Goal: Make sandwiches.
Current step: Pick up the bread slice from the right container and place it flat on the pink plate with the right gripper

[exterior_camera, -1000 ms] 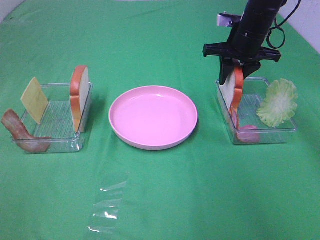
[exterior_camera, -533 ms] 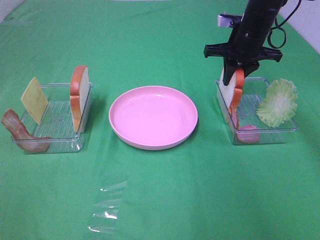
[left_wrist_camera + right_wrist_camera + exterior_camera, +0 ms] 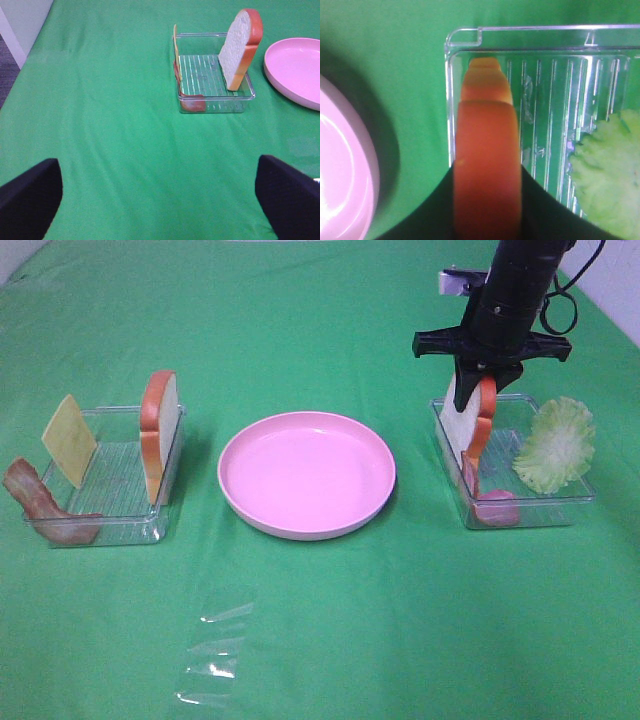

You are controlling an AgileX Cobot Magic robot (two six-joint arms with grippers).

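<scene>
No assembled sandwich shows; the parts lie apart. My right gripper (image 3: 480, 380) is shut on a white bread slice with orange-brown crust (image 3: 468, 425), held upright and not yet lifted at the left end of the right clear tray (image 3: 560, 502). In the right wrist view the crust (image 3: 487, 170) fills the gap between the dark fingers (image 3: 432, 215). Green lettuce (image 3: 553, 445) leans in the same tray. The left tray (image 3: 110, 495) holds a second bread slice (image 3: 158, 430), yellow cheese (image 3: 68, 440) and bacon (image 3: 40, 505). My left gripper (image 3: 160, 210) is open and empty, well short of that tray (image 3: 215, 102).
A round pink plate (image 3: 306, 472) lies between the trays and holds nothing. A pinkish piece (image 3: 497, 508) lies at the front of the right tray. A crumpled clear plastic sheet (image 3: 215, 645) lies on the green cloth in front of the plate.
My right gripper has closed further on the bread slice, which still stands in the right tray. Nothing else has moved.
</scene>
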